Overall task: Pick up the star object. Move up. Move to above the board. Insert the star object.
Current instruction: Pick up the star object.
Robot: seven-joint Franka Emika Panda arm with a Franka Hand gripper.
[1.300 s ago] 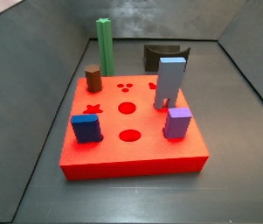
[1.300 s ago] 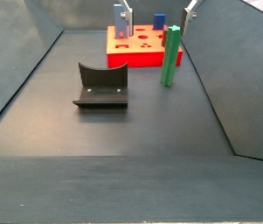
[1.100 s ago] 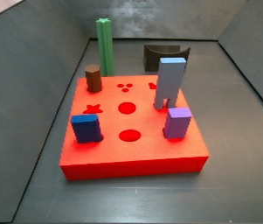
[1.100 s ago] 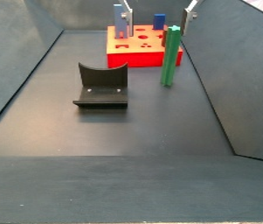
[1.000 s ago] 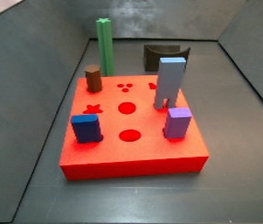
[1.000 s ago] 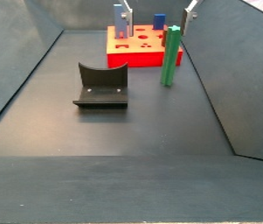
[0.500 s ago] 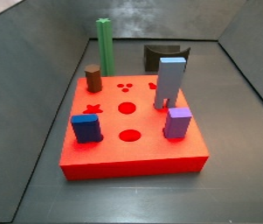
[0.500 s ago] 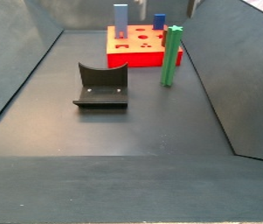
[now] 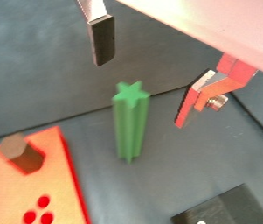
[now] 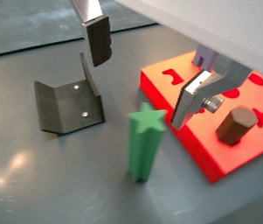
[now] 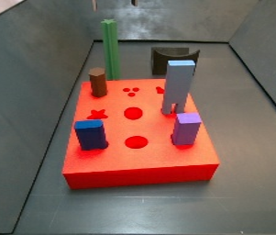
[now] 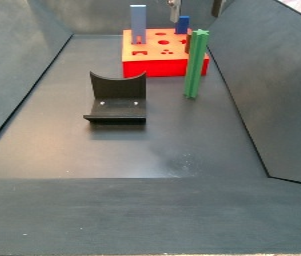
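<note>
Gripper (image 9: pixel 148 77) above the star object (image 9: pixel 128 131), fingers (image 9: pixel 100 40) wide apart, empty; barely visible at 12 o'clock in side views; board (image 10: pixel 204 138) cropped.

One rod (image 11: pixel 109 48), one board (image 11: pixel 138 163), one fixture (image 12: pixel 117 98), one gripper (image 9: pixel 148 63), four pieces standing on the board.

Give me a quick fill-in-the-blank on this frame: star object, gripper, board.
1. The star object stands upright on the ____, beside the board, not in it.
2. The gripper hangs above the star object with its fingers ____.
3. The star object's colour is ____.
4. The short brown cylinder stands on the ____.

Missing words: floor; open; green; board
</note>
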